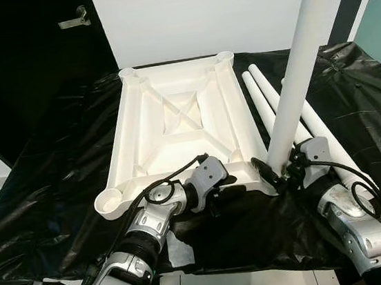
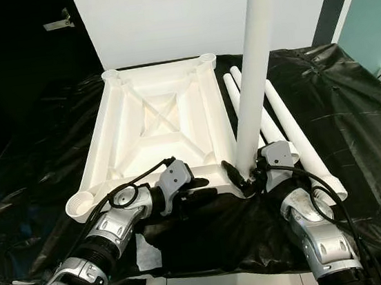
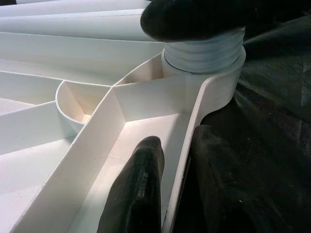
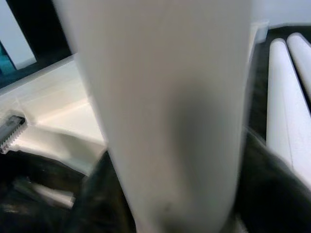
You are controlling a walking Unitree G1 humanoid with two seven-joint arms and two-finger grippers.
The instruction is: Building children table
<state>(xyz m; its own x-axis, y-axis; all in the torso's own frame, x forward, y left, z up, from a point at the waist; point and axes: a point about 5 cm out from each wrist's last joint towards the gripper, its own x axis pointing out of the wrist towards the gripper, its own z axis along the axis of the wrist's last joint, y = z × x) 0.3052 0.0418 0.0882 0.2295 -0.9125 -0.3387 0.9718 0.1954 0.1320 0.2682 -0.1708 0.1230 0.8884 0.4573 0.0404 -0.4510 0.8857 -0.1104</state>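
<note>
upturned white tabletop (image 1: 175, 127) on black sheet (image 1: 56, 180), upright leg (image 1: 299, 66) seated in its near corner socket (image 3: 204, 58), right gripper (image 1: 281, 173) clamped on leg, left gripper (image 1: 214, 196) pinching tabletop rim, three loose legs (image 1: 269, 105) beside

Left arm bent inward, left tool (image 1: 219, 193) at the tabletop's (image 1: 173, 117) near edge, fingers (image 3: 138, 189) straddling its rim, right arm reaching forward, right tool (image 1: 278, 173) closed around the upright leg's (image 1: 299, 66) base at the tabletop's near right corner
</note>
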